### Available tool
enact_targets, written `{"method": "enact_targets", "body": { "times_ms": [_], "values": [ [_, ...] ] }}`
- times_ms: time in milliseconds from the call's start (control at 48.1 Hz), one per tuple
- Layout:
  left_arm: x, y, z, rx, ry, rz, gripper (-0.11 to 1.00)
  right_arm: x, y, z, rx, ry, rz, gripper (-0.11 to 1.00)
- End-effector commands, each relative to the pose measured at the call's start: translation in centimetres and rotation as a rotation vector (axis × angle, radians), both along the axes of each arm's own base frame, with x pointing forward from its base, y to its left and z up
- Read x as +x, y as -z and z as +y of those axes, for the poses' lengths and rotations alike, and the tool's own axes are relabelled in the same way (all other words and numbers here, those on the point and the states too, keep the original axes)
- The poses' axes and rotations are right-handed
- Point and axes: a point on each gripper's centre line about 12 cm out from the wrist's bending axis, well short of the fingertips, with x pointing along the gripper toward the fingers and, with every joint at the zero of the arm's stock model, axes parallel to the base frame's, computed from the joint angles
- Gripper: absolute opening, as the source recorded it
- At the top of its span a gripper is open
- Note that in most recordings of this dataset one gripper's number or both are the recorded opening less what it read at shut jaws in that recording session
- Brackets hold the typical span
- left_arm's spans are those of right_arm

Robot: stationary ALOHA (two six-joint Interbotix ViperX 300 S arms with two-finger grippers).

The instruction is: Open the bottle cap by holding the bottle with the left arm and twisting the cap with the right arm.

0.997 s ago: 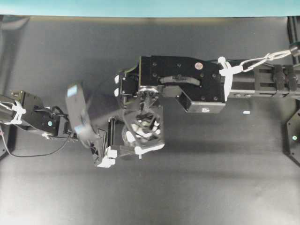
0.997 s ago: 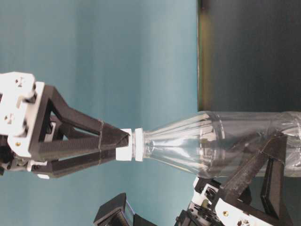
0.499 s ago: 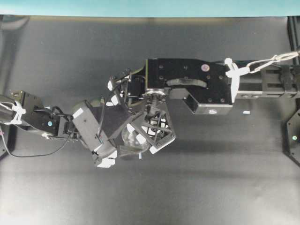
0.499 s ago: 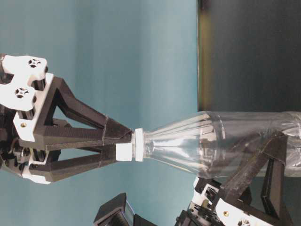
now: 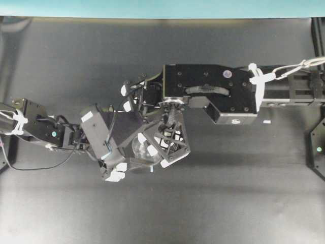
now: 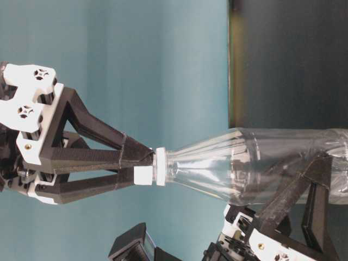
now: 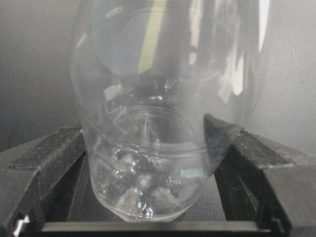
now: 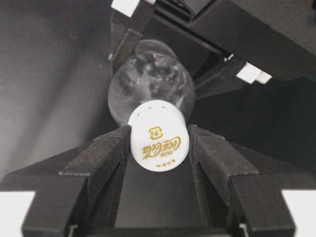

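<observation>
The clear bottle (image 6: 255,163) stands on the dark table, with its white bottle cap (image 6: 144,175) at the end of its narrow neck. The left gripper (image 7: 153,163) is shut on the bottle (image 7: 153,89) near its base, with a black finger (image 7: 59,153) pressed against each side. The right gripper (image 8: 159,143) is shut on the bottle cap (image 8: 159,136), its pads tight on both sides. In the overhead view the right arm's gripper (image 5: 170,145) reaches down over the bottle (image 5: 142,151), and the left gripper (image 5: 133,152) comes in from the left.
A tiny white scrap (image 5: 266,122) lies on the table to the right. A black mount (image 5: 317,150) stands at the right edge. A teal wall (image 5: 152,7) runs along the back.
The right gripper has turned about the cap while staying shut on it, and its wrist block has shifted slightly right. The left wrist has held still. The bottle stays in place.
</observation>
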Motion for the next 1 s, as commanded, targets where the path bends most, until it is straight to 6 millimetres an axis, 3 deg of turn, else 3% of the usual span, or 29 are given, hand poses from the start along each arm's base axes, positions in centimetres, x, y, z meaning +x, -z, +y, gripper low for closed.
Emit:
{"method": "enact_targets", "body": {
  "times_ms": [0,62,187,249,519,976],
  "values": [
    [-0.5,1.0,0.1,-0.008,-0.009,0.048,0.82,-0.3,-0.2,0.8,0.008,0.022,0.002,0.38],
    [-0.6,1.1,0.1,-0.008,-0.007,0.051,0.82,-0.4,-0.4,0.8,0.014,0.052,0.001,0.41],
    [-0.6,1.1,0.1,-0.007,-0.007,0.056,0.82,-0.7,-0.6,0.8,0.024,0.1,0.003,0.74],
    [-0.6,1.1,0.1,-0.007,-0.007,0.057,0.82,-0.9,-0.9,0.8,0.028,0.112,-0.002,0.83],
    [-0.6,1.1,0.0,-0.007,-0.006,0.057,0.82,-2.4,-3.2,0.5,0.051,0.185,-0.035,0.81],
    [-0.7,1.1,-0.2,-0.007,0.0,0.059,0.82,-7.3,-8.1,0.9,0.15,0.34,-0.195,0.81]
  ]
}}
